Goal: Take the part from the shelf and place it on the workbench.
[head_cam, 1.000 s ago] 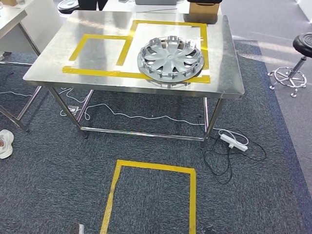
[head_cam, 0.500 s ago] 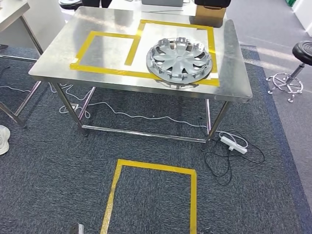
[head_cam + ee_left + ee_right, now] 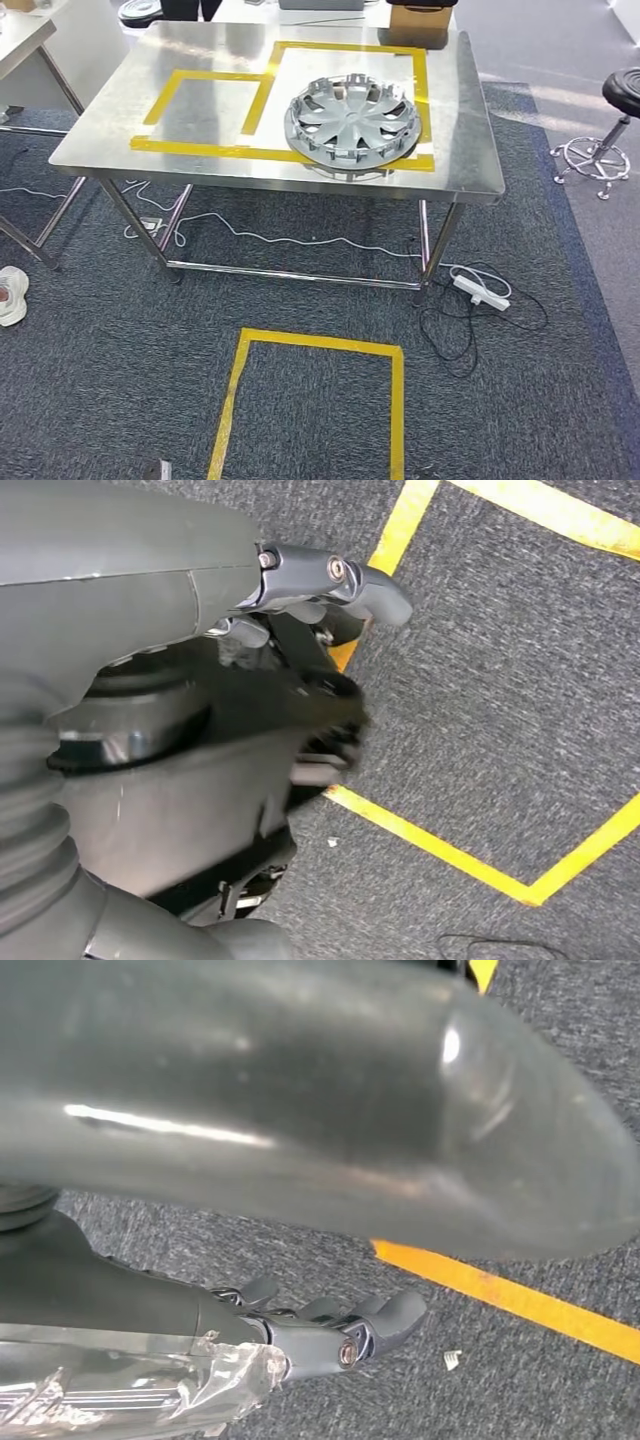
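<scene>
From my seat the head view gives me a steel bench (image 3: 468, 150) on grey carpet (image 3: 113, 360), its top marked with yellow tape (image 3: 207, 152) in two rectangles. The part (image 3: 352, 119), a silver wheel cover, lies flat on the bench inside the larger rectangle, its near rim touching the tape line. A brown box (image 3: 417, 22) sits at the far edge, cut off by the frame. Under the bench I see white cable and a power strip (image 3: 481, 291); a black stool (image 3: 613, 120) stands to the right, and a taped square (image 3: 313, 400) marks the floor. The left robot hand (image 3: 332, 630) hangs over the carpet holding nothing, though blur hides how its fingers lie. The right robot hand (image 3: 340, 1335) hangs likewise, fingers loosely apart, I think.
</scene>
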`<move>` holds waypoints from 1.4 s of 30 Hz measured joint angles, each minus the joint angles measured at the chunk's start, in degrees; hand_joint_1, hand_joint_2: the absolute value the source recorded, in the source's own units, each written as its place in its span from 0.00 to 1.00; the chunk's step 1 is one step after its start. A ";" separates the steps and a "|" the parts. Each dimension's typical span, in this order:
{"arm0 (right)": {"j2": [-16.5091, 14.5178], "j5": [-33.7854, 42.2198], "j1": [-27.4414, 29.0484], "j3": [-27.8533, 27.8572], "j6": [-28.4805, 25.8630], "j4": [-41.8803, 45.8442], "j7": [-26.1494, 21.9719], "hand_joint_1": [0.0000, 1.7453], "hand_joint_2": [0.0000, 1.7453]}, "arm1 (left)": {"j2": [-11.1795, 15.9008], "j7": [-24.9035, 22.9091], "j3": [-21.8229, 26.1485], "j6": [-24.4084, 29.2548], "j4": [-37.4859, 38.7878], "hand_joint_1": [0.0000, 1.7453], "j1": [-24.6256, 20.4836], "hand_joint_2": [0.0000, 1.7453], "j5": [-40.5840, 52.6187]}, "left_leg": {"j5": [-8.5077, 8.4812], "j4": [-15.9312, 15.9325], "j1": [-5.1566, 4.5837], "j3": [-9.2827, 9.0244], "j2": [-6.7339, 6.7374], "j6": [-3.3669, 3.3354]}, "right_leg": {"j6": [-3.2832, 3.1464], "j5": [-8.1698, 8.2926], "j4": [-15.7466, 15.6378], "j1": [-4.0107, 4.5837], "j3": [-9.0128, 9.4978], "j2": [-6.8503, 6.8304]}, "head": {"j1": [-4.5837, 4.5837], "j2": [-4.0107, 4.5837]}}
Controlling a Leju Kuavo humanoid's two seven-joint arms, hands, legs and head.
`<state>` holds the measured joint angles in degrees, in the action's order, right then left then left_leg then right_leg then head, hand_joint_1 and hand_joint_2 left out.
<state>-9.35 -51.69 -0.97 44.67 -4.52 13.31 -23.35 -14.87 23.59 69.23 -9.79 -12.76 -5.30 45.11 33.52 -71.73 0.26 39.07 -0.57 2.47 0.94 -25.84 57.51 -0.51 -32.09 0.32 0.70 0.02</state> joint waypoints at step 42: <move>0.04 -1.18 0.08 1.81 1.20 0.00 -0.26 0.00 0.00 | -0.03 0.54 0.06 0.36 -0.02 0.00 0.32 1.00 -0.23 | -7.60 14.94 0.25 -7.04 -0.02 -2.72 | 2.38 -1.84 2.74 0.20 -1.36 0.11 | 0.25 0.00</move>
<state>-9.32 -52.87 -0.89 46.48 -3.32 13.31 -23.61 -14.91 24.13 69.29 -9.43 -12.78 -4.98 44.88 25.93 -56.79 0.50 32.03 -0.59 -0.24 3.31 -27.68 60.26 -0.32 -33.46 0.44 0.95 0.02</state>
